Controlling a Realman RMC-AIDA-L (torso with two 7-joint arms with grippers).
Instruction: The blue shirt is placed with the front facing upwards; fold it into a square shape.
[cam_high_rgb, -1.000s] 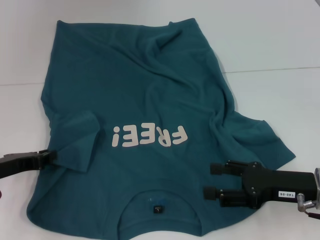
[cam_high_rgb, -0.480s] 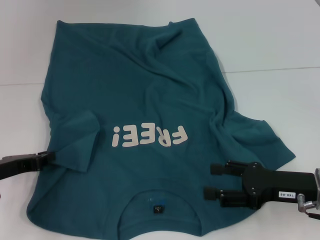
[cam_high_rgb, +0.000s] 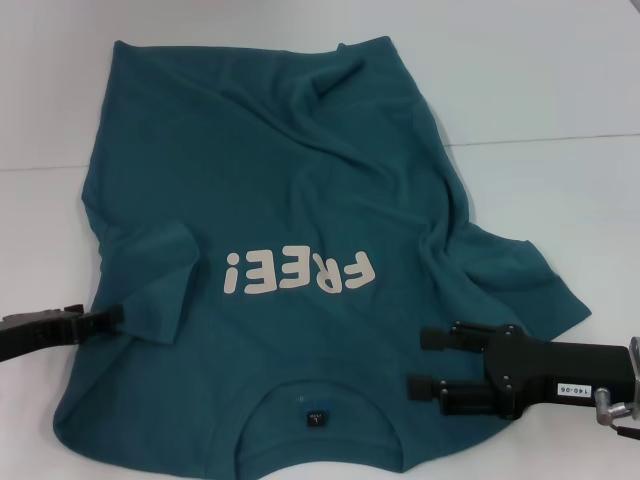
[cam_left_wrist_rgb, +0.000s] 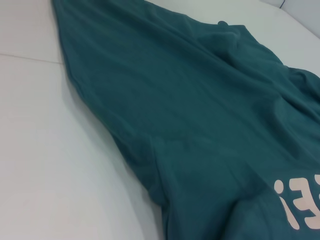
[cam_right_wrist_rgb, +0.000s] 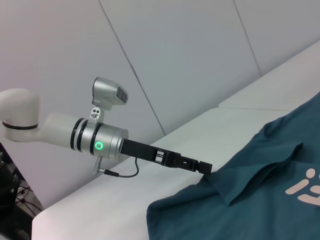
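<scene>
Left tool, half open at the folded-in sleeve of the blue shirt: garment body lies inboard toward the right tool, whose prongs stand apart.

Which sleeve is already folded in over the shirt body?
The sleeve by the left hand lies folded inward on the blue shirt; the other sleeve spreads outward.

Colours on the table

The blue shirt is dark teal all over, with pale, almost white letters at about 6 o'clock from its middle. The table is plain white. Both grippers are black: left gripper at 8 o'clock, right gripper at 5 o'clock.
</scene>
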